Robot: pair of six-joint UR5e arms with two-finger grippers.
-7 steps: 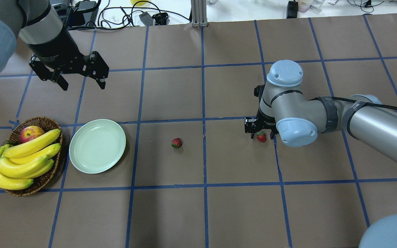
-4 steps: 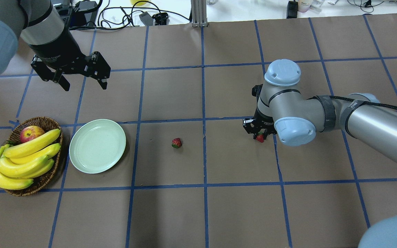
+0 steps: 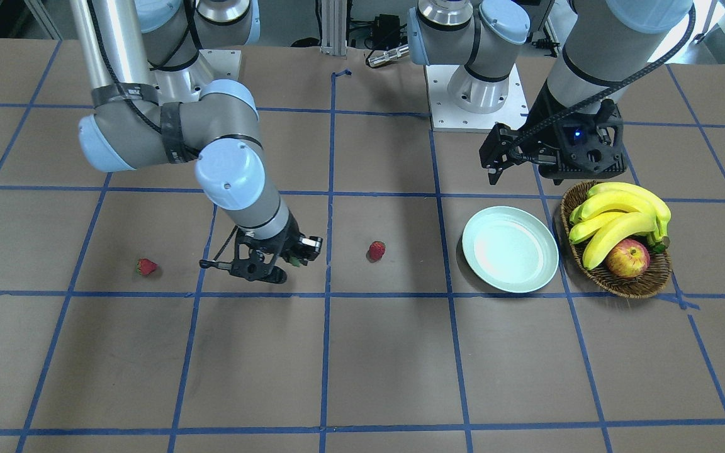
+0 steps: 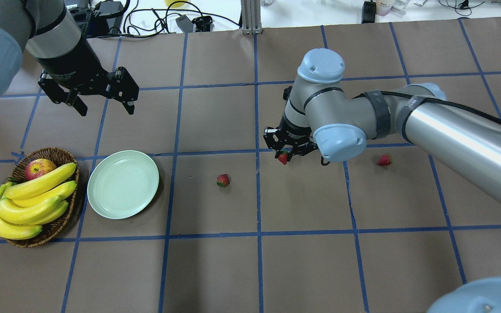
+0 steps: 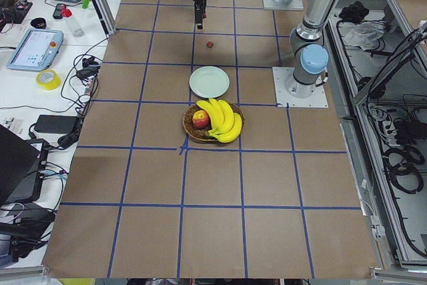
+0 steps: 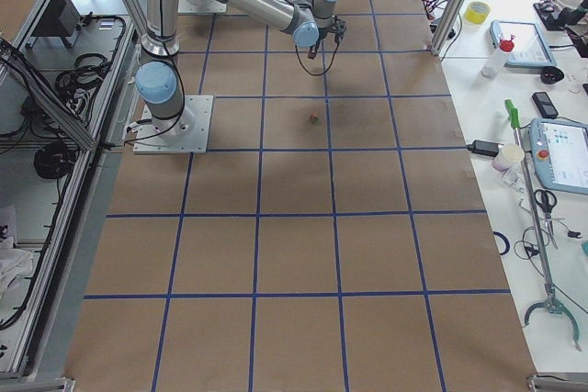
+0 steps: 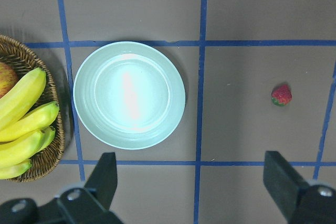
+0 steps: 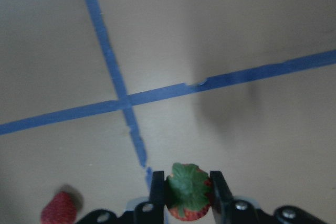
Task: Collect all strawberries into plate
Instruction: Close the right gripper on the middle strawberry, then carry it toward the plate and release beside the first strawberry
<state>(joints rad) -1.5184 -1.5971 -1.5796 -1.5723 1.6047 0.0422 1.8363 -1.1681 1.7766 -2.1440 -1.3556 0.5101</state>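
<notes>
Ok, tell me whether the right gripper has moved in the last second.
Yes. In the overhead view the right gripper, shut on a strawberry, has shifted left, closer to the plate.

A brown wicker basket sits at the left end of the tabletop in the overhead view. A bunch of yellow bananas fills most of it and hangs over its near-left rim. A red-yellow apple lies at the basket's far side, touching the bananas. Brown paper covers the tabletop, ruled into squares by blue tape lines. An aluminium post stands at the far edge, with black cables on the white bench beyond. In the left side view, a yellow tape roll and a tablet-like screen lie on the side bench.
</notes>
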